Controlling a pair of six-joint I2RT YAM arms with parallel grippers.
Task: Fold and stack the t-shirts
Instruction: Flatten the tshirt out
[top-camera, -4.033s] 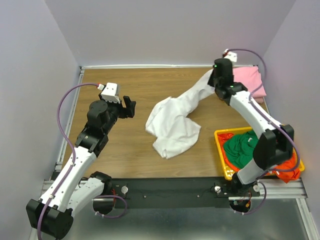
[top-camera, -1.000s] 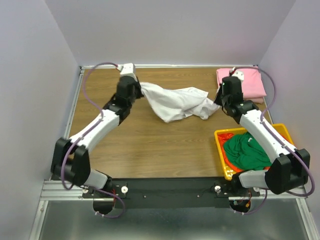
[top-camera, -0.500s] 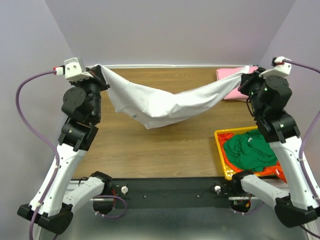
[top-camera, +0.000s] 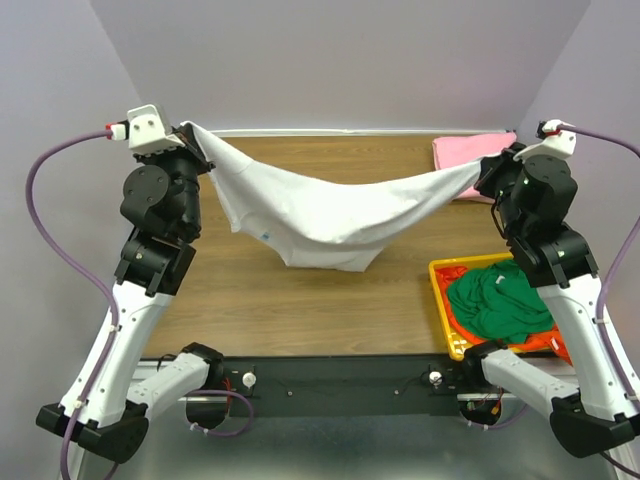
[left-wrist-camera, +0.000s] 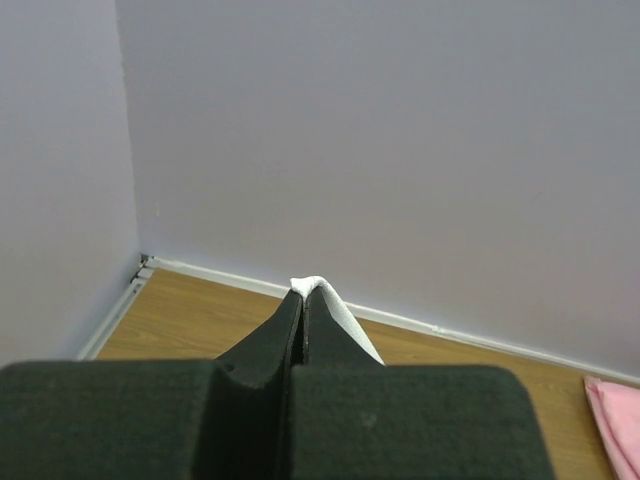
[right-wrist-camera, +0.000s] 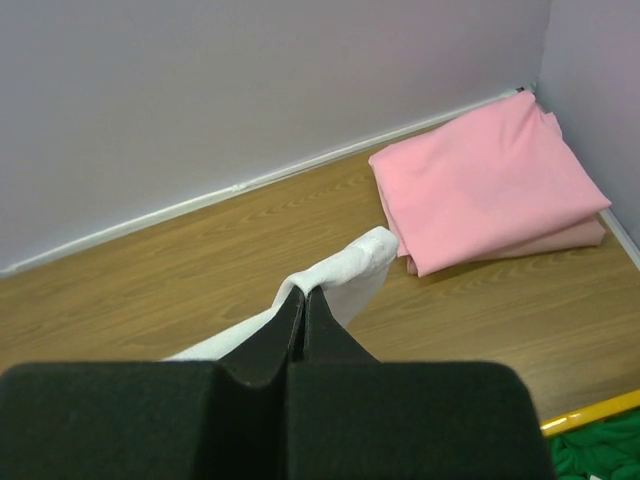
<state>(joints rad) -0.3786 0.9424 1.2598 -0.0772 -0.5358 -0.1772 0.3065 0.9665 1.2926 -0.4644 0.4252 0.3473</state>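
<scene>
Basket work is untouched: at 4 o'clock, by the right arm's base, a green shirt lies bunched in it over an orange shirt, both unfolded.

Past that, the white shirt hangs in the air over the middle of the table, strung between the two arms and sagging to a low belly at the centre. The cloth looks clear of the wood, though the top view cannot fully settle that. The left gripper, raised at 10 o'clock, is pinched tight on one end of it; its wrist view shows a white edge peeking from the closed tips. The right gripper, raised at 2 o'clock, is clamped just as tight on the other end.

Farthest off, at 1 o'clock in the back right corner, the pink shirt lies folded flat on the table, starting the stack.

My reading: one shirt is done. The white one is only spread out, not yet laid flat or folded. Two more wait in the basket, so most of the job remains.
</scene>
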